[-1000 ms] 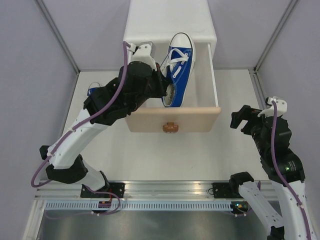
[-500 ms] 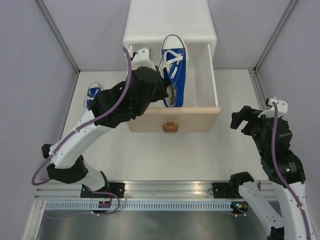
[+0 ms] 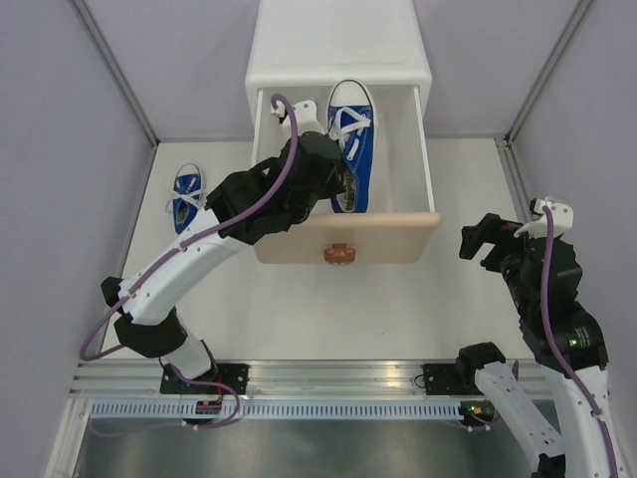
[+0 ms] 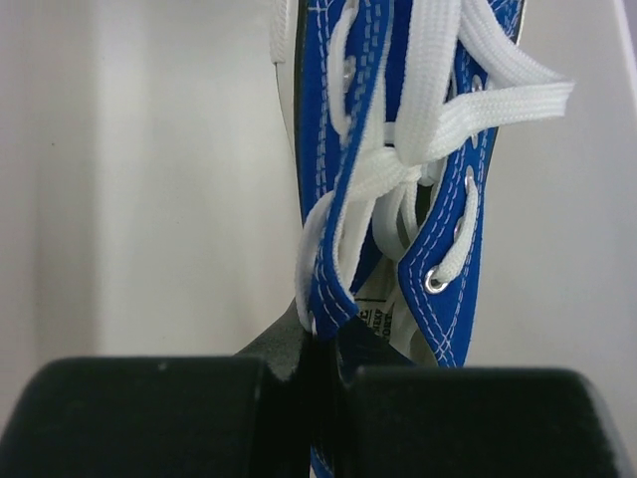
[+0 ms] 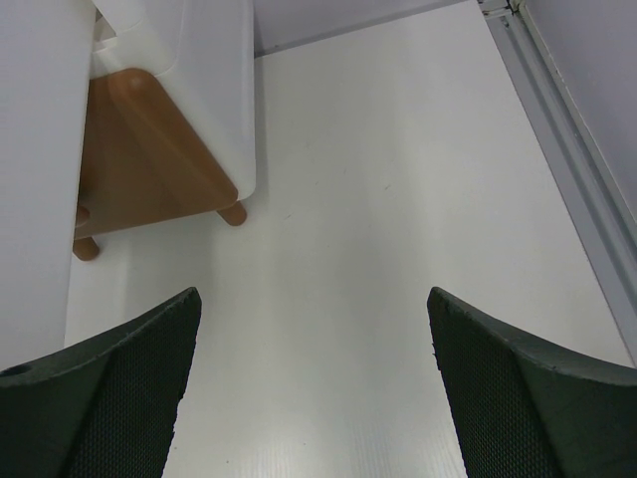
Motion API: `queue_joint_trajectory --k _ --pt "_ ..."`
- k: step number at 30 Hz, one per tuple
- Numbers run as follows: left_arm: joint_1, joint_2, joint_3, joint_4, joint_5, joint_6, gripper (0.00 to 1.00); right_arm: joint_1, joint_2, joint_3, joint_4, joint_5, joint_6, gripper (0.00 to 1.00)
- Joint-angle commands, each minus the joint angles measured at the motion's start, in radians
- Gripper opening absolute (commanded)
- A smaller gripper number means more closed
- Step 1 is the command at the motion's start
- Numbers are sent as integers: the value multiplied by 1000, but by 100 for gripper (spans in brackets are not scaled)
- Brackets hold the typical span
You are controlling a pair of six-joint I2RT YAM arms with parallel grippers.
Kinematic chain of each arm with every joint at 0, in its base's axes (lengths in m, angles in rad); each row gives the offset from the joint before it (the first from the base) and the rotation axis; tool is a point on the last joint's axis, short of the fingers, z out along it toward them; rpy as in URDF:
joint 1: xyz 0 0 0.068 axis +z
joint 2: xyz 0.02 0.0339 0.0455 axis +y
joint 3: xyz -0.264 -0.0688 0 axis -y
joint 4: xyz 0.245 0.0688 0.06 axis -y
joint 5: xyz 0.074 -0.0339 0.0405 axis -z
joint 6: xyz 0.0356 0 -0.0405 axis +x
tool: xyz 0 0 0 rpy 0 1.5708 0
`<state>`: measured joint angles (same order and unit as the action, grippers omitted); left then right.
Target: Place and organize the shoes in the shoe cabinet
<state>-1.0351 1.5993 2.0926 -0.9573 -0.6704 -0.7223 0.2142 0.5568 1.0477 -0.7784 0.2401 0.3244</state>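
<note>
From the overhead view, the shoe cabinet [image 3: 338, 40] sits at the upper centre of the frame, with its upper drawer [image 3: 343, 237] pulled out toward the bottom of the picture. The beige front and its knob [image 3: 338, 253] face my arms.

My left hand [image 3: 335, 186] reaches into the drawer from the lower left and is clenched on a blue shoe [image 3: 355, 139]. In the left wrist view, the two black fingers [image 4: 149, 418] are pressed together on the blue canvas edge beside the lace eyelets, near the shoe's opening. The white laces [image 4: 468, 100] are tied just above the grip.

That shoe lies in the middle of the drawer, with its white toe cap pointing toward the top of the frame and its heel near the drawer front. I cannot tell whether its sole rests fully on the drawer floor.

A second blue shoe [image 3: 186, 197] lies on the desk [image 3: 328, 299] at the left of the frame, just beside the cabinet and apart from my arm.

My right hand [image 3: 488, 239] hangs at the right of the frame, well apart from the cabinet. It is released, with its jaws spread wide over bare desk. Its wrist camera shows the brown lower drawer front [image 5: 139, 159] and two small feet [image 5: 232, 213] at the upper left.
</note>
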Motion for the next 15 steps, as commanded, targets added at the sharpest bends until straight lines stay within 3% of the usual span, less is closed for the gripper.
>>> queue_joint_trajectory --k 1,9,15 --pt "24 5 12 55 15 -57 2 4 -6 6 18 2 -15 98" --pt "33 22 -3 39 74 -66 2 4 -6 8 11 16 -19 98" --pt "32 -51 -114 19 97 -106 2 4 -6 3 16 22 -19 98"
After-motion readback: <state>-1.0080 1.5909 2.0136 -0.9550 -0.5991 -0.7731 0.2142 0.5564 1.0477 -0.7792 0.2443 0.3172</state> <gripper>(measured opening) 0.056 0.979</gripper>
